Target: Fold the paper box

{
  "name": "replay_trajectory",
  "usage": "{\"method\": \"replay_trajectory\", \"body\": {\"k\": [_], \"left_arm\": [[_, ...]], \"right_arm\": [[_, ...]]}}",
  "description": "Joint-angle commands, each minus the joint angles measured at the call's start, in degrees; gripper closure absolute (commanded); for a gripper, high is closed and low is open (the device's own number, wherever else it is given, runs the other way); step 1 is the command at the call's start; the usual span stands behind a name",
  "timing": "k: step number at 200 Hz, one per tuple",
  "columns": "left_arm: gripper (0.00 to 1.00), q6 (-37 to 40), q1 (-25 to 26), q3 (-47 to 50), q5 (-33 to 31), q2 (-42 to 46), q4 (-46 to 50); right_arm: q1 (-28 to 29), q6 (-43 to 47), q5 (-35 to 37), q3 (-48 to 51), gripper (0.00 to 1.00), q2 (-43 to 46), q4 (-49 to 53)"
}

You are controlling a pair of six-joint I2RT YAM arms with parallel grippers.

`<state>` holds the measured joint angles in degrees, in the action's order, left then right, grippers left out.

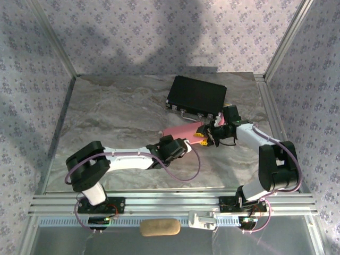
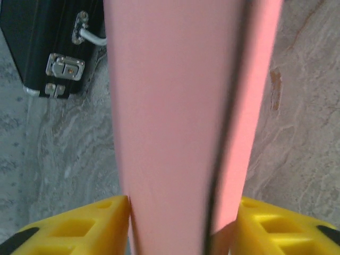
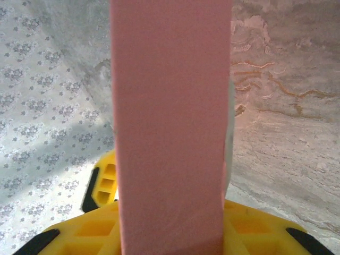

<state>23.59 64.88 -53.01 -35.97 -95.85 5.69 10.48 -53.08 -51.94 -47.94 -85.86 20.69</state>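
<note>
1. The paper box (image 1: 181, 130) is salmon-pink; it sits right of the middle of the marbled grey tabletop (image 1: 117, 111), just in front of the black case (image 1: 196, 94); whether it touches the case I cannot tell.
2. The left claw (image 1: 188, 143) reaches in from the left and meets the near side of the box; the right claw (image 1: 212, 133) comes in from the right and meets the box's right end; the two claws are close together.
3. In the left wrist view the box (image 2: 170, 117) runs up the middle as a broad pink band with a dark seam down its right part; the left claw (image 2: 183, 226) is partly closed, with a yellow finger (image 2: 101, 226) at one side and its partner (image 2: 276, 226) at the other, and it is still closing on the box between them.
4. In that view the black case (image 2: 42, 32) stands at the upper left, with a metal latch (image 2: 66, 66) on its side; the tabletop (image 2: 297, 138) lies bare to the right of the box.
5. In the right wrist view the box (image 3: 170, 117) rises as a plain pink strip from between the yellow fingers (image 3: 79, 234); the right claw (image 3: 172, 231) is narrowed onto it and holds it.
6. Behind the strip the tabletop (image 3: 287, 106) shows on the right and the flower-patterned wall (image 3: 42, 106) on the left.
</note>
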Motion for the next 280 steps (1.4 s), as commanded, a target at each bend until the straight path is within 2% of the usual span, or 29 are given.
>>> {"method": "replay_trajectory", "body": {"k": [1, 13, 36, 86, 117, 150, 165, 189, 215, 238, 261, 280], "left_arm": [[0.63, 1.0, -0.2, -2.1, -0.8, -0.4, -0.5], [0.71, 0.6, -0.2, -2.7, 0.9, 0.2, 1.2], [0.74, 0.2, -0.2, -3.4, 2.9, 1.6, 3.8], [0.76, -2.4, -0.7, -9.3, 12.3, 3.6, 19.3], [0.76, -4.7, -2.8, -15.5, 21.2, 4.4, 32.4], [0.76, -6.7, -5.0, -22.2, 29.8, 3.5, 46.9], [0.76, -7.1, -5.8, -25.0, 33.1, 2.6, 53.0], [0.77, -7.6, -6.7, -28.5, 36.8, -0.5, 61.6], [0.78, -7.7, -8.1, -30.6, 39.9, -3.0, 67.3], [0.76, -6.6, -9.7, -31.3, 39.5, -3.9, 68.9], [0.75, -5.3, -11.8, -32.2, 38.6, -5.5, 69.2], [0.70, -4.1, -12.9, -32.7, 37.8, -6.4, 68.5]], "right_arm": [[-0.6, 0.6, -2.3, -0.2, 0.64, 1.2, 3.2], [-1.0, 0.7, -2.5, -0.1, 0.62, 1.1, 3.1], [-1.2, 1.1, -2.6, -0.6, 0.55, 1.2, 3.2], [-3.0, 8.3, 1.5, -4.1, 0.33, 6.9, 10.1], [-4.4, 13.1, 6.2, -7.8, 0.27, 15.5, 16.2], [-6.6, 16.5, 11.5, -10.6, 0.27, 21.9, 18.8], [-6.9, 16.6, 12.9, -11.1, 0.29, 22.7, 19.0], [-5.6, 21.6, 17.8, -11.1, 0.35, 24.0, 19.0], [-0.8, 25.8, 27.1, -8.4, 0.44, 25.9, 17.6], [5.8, 28.3, 35.1, -4.6, 0.49, 27.2, 14.5], [13.1, 32.2, 43.4, -2.0, 0.50, 28.1, 11.2], [15.8, 34.7, 45.5, 0.1, 0.49, 28.2, 7.9]]}}
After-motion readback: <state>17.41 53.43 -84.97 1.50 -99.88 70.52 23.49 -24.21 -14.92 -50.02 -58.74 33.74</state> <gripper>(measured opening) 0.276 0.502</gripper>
